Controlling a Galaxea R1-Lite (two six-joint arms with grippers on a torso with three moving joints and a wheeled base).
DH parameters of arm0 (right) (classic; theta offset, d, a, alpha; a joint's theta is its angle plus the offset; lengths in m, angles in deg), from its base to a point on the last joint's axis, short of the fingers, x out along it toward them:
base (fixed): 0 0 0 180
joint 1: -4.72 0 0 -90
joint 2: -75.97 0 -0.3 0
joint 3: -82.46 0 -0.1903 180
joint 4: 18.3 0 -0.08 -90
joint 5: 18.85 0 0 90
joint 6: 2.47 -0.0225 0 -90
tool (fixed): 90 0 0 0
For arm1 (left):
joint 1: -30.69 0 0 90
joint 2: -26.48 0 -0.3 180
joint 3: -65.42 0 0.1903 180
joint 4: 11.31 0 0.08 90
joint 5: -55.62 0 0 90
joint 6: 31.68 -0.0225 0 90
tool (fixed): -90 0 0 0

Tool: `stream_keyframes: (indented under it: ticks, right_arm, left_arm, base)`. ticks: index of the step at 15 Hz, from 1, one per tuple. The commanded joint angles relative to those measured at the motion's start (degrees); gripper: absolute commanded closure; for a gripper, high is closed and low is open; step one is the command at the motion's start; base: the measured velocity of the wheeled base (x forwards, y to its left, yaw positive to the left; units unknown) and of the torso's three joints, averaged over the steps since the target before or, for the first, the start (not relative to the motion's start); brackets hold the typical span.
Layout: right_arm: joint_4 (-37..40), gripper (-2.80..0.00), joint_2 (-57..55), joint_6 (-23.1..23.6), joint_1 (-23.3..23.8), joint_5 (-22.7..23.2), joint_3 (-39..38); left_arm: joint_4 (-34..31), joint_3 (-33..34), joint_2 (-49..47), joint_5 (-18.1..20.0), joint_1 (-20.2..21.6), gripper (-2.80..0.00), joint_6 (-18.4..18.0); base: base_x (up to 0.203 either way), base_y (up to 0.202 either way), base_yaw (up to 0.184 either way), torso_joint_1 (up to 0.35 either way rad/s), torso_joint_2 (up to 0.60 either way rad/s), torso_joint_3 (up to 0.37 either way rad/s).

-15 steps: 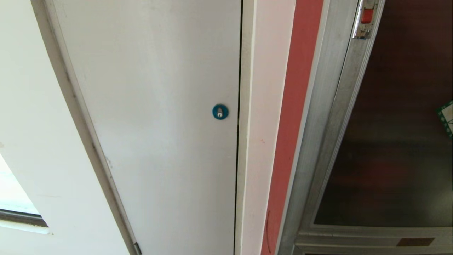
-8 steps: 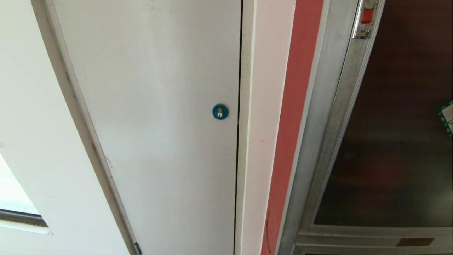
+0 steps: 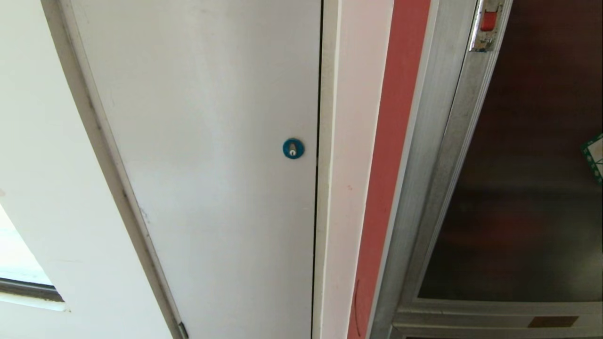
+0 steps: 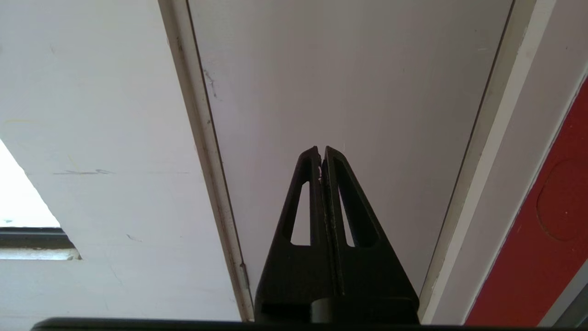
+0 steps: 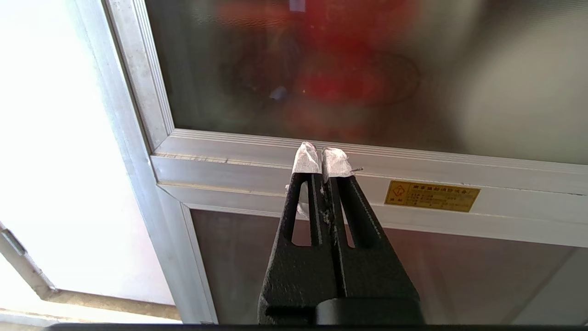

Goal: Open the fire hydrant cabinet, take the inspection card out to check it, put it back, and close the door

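The fire hydrant cabinet (image 3: 426, 155) stands on the right side of the head view. It has a silver metal frame. Its door (image 3: 527, 188) is a big pane of dark glass, and it sits flat in the frame, closed. Near the top of the door's frame there is a small metal latch (image 3: 485, 26) with a red tab. A little bit of a green-edged sticker (image 3: 594, 157) shows at the right edge of the glass. Below the door runs a silver crossbar with a small yellow label (image 5: 432, 196) on it, and under that is another dark panel (image 5: 413, 271). Through the glass, something red and blurry (image 5: 340, 59) shows inside the cabinet. The inspection card cannot be seen.

Just left of the cabinet runs a red strip (image 3: 388, 155) of wall. Next to that is a white door frame, and then a plain white door (image 3: 207, 155) with a round blue lock (image 3: 293, 148). Further left is a white wall (image 3: 37, 179).

The right hand (image 5: 321, 158) has its two fingers pressed together, holding nothing. Its tips are wrapped in white tape, and it points at the silver crossbar. The left hand (image 4: 321, 151) is also pressed together and empty, and it points at the white door
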Motion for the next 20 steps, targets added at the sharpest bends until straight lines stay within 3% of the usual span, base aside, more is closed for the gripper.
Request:
stream_keyframes:
  ticks: [1,20]
  right_arm:
    - [0.00,0.00,0.04,0.00,-0.02,0.00,0.00]
    - [-0.18,0.00,-0.05,-1.58,-0.02,-0.18,0.00]
  left_arm:
    - [0.06,1.58,-0.01,0.02,0.01,0.00,0.00]
    - [0.06,1.58,-0.07,0.02,-0.02,0.00,0.06]
  base:
    - [0.000,0.000,0.000,0.000,0.00,0.000]
    - [0.000,0.000,0.000,0.000,0.00,0.000]
